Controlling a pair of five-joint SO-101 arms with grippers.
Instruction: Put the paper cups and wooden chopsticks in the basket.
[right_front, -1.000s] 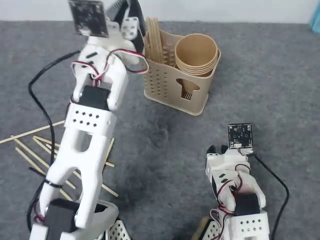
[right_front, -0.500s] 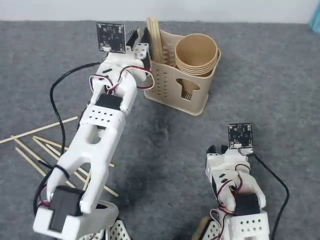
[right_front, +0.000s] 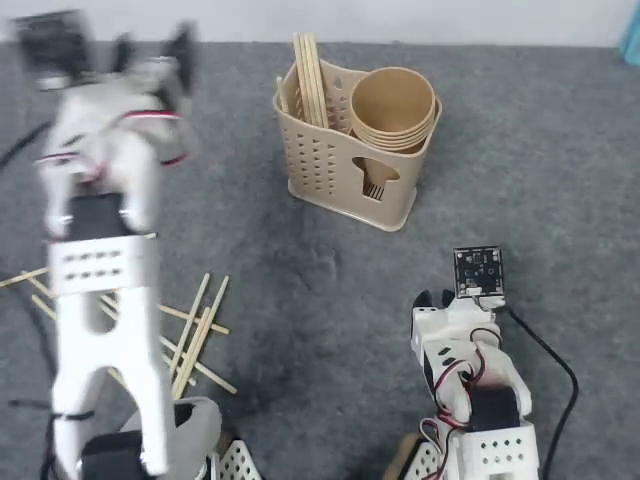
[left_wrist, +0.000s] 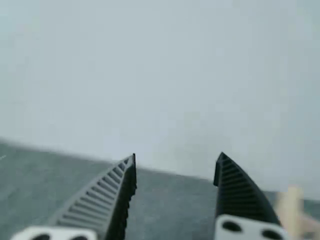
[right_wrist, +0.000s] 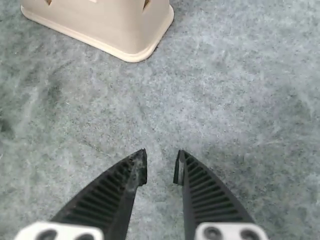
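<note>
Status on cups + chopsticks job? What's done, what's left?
Done: paper cups stacked in the basket, with a bundle of chopsticks upright beside them. In hand: nothing; left pincer and right pincer are both open and empty. Left: loose chopsticks scattered on the carpet.

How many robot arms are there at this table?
2. The left arm stands raised over the loose chopsticks. The right arm sits folded low, on the near side of the basket. No other arm seems to be hidden.
</note>
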